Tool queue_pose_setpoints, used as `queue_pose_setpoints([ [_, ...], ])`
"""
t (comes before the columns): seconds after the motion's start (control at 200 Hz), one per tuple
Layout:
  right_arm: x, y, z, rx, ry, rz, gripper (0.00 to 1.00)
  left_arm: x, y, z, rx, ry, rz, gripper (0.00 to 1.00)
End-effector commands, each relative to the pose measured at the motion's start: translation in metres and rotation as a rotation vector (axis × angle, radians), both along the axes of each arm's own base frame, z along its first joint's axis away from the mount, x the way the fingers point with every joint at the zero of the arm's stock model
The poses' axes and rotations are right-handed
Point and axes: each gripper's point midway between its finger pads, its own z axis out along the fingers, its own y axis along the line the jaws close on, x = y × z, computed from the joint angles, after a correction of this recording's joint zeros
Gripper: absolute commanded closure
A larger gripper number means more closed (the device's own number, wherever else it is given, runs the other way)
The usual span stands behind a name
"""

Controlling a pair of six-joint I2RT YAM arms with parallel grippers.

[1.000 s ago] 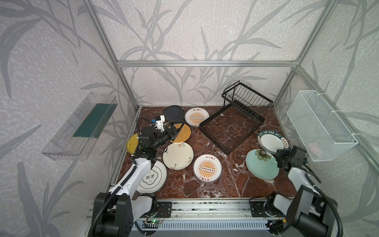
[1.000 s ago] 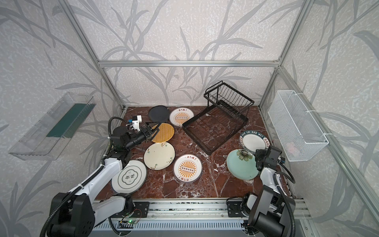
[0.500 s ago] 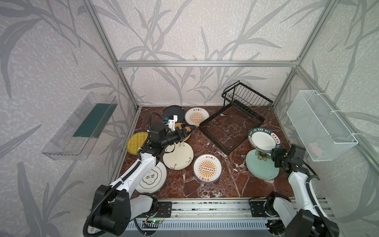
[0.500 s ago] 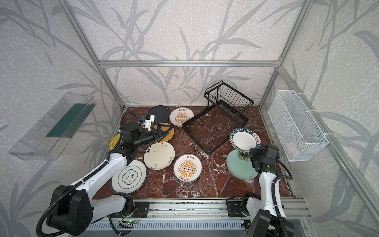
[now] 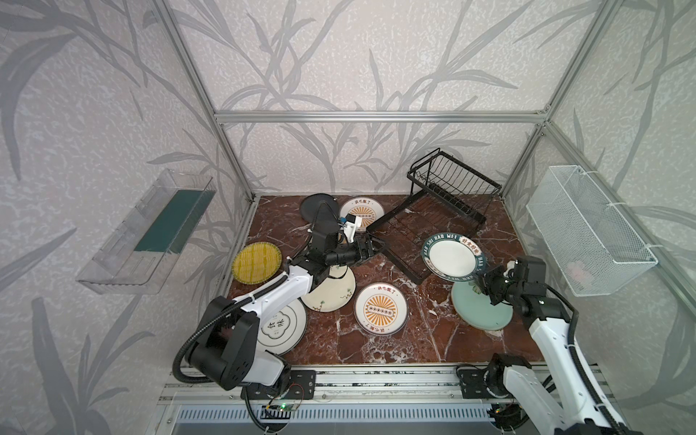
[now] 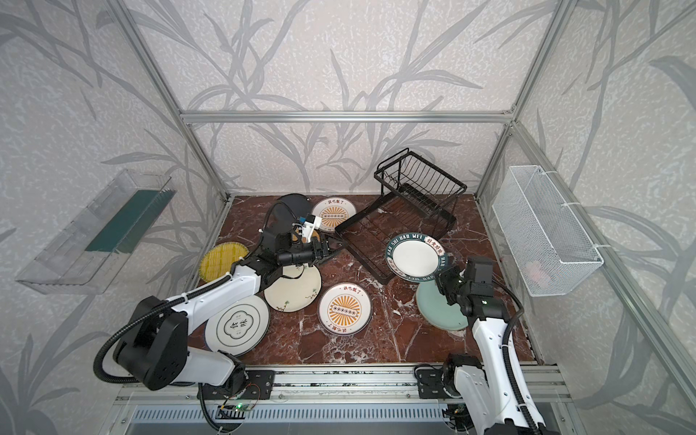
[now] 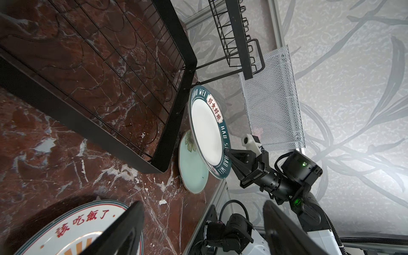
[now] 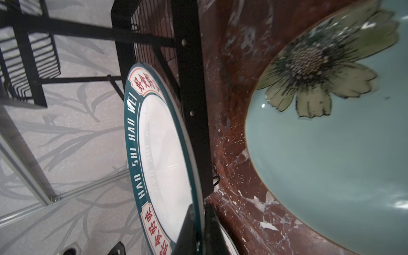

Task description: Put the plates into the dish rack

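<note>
The black wire dish rack (image 5: 425,226) stands at the back right and holds no plates. My right gripper (image 5: 482,280) is shut on the rim of a white dark-rimmed plate (image 5: 452,256), held tilted above the floor beside the rack's near corner; the right wrist view shows the fingers (image 8: 189,220) pinching that rim (image 8: 163,143). A pale green plate (image 5: 478,309) lies under it. My left gripper (image 5: 376,246) is open and empty near the rack's left corner, and its wrist view shows wide-apart fingers (image 7: 132,212). Black (image 5: 314,205), sunburst (image 5: 380,309), yellow woven (image 5: 256,261) and cream floral (image 5: 331,293) plates lie on the floor.
A second sunburst plate (image 5: 361,212) lies at the back, and a white plate with a dark ring (image 5: 280,327) lies under my left arm. A white mesh basket (image 5: 587,233) hangs on the right wall and a clear bin (image 5: 150,229) on the left wall.
My right gripper has lifted the dark-rimmed plate off the floor and carried it left toward the rack. My left arm has swung right, off the yellow plate, to the rack's corner.
</note>
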Motion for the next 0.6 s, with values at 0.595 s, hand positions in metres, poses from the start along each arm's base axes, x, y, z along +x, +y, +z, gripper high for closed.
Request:
queue_pose_setpoints([
  [0.595,0.021,0.093,0.055,0.054,-0.199,0.33,1.0,0.02,-0.02,-0.033,0.196,0.089,0.063,0.47],
])
